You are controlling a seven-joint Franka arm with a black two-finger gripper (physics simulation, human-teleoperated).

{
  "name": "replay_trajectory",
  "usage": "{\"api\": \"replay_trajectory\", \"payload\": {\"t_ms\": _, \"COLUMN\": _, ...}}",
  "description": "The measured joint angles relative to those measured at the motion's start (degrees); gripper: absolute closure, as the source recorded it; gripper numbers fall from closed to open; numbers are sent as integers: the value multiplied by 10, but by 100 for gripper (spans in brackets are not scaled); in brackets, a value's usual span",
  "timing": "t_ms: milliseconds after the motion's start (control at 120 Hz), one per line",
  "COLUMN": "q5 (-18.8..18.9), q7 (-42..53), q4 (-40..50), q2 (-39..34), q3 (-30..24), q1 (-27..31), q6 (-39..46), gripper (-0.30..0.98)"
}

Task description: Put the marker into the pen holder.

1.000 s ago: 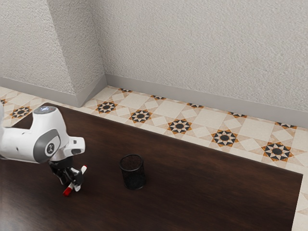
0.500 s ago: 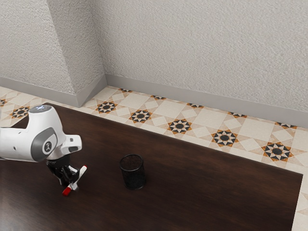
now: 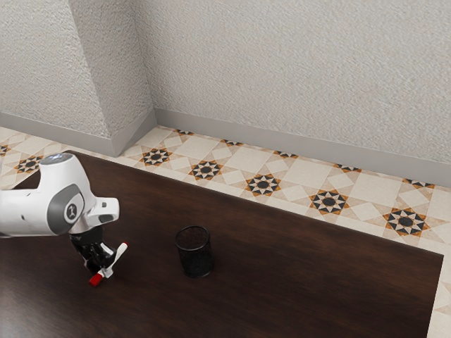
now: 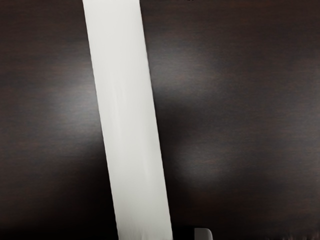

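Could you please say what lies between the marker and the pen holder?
In the exterior view, bare dark tabletop separates the marker from the pen holder.

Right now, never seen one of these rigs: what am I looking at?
The machine is a single robot arm, coming in from the exterior view's left, with a black gripper at its end. That view is taken from the arm's side; the wrist view comes from a camera on the hand, so the marker looks huge there. The dark wooden table carries a black mesh pen holder. The white marker with a red end is at the gripper, outside the holder. Whether it's actually gripped, I can't tell.
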State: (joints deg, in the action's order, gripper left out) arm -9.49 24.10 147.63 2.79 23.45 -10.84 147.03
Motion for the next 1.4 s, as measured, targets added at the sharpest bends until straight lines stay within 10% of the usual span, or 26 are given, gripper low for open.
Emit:
{"api": "replay_trajectory", "payload": {"t_ms": 108, "q5": -7, "q7": 28, "q4": -1, "q2": -3, "q3": -2, "q1": 4, "q6": -5, "gripper": 13}}
{"api": "replay_trajectory", "payload": {"t_ms": 200, "q5": 15, "q7": 33, "q4": -3, "q2": -6, "q3": 1, "q1": -18, "q6": -5, "gripper": 59}}
{"api": "replay_trajectory", "payload": {"t_ms": 283, "q5": 47, "q7": 15, "q4": -3, "q2": -6, "q3": 7, "q1": -47, "q6": -1, "gripper": 73}}
{"api": "replay_trajectory", "payload": {"t_ms": 617, "q5": 114, "q7": -58, "q4": -83, "q2": -29, "q3": 16, "q1": -51, "q6": -59, "gripper": 79}}
{"api": "replay_trajectory", "payload": {"t_ms": 958, "q5": 182, "q7": -120, "q4": -421, "q2": 5, "q3": -119, "q1": 78, "q6": -406, "gripper": 79}}
{"api": "replay_trajectory", "payload": {"t_ms": 1125, "q5": 188, "q7": -139, "q4": -561, "q2": 107, "q3": -139, "q1": -113, "q6": -587, "gripper": 79}}
{"api": "replay_trajectory", "payload": {"t_ms": 1400, "q5": 206, "q7": -154, "q4": -700, "q2": 247, "q3": -150, "q1": -154, "q6": -764, "gripper": 78}}
